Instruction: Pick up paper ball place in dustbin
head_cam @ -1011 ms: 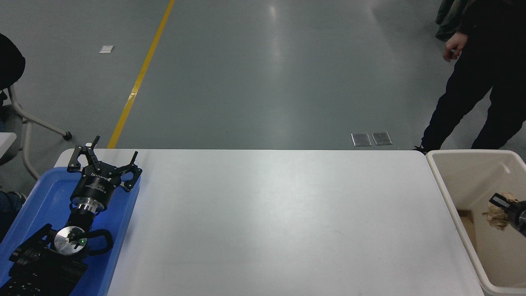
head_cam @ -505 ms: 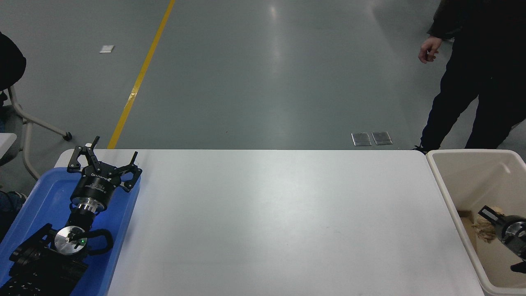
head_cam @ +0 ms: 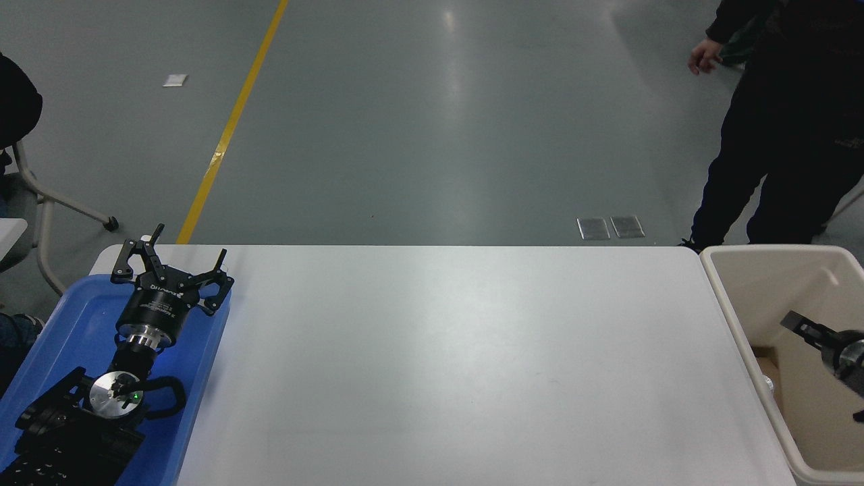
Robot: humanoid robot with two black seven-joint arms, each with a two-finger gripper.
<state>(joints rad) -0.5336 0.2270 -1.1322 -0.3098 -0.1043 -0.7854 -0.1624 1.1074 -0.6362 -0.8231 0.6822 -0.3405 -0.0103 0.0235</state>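
Note:
The cream-beige dustbin [head_cam: 725, 307] stands against the table's right end. My right gripper [head_cam: 829, 370] reaches in from the right edge and hangs inside the dustbin, open, with nothing between its spread fingers [head_cam: 802, 325]. The paper ball shows partly by the bin's left wall. A brown patch [head_cam: 763, 356] shows low on the bin's floor by its left wall. My left gripper [head_cam: 170, 268] is parked open at the lower left, over a blue tray.
The blue tray [head_cam: 61, 337] lies on the white table's [head_cam: 439, 364] left end under the left arm. A person in dark clothes [head_cam: 776, 148] stands on the floor behind the dustbin. A chair leg [head_cam: 61, 202] shows at the far left.
The right gripper held the paper ball inside the dustbin, then opened; the ball is gone from its fingers. The gripper rose slightly. The person behind shifted and raised a hand.

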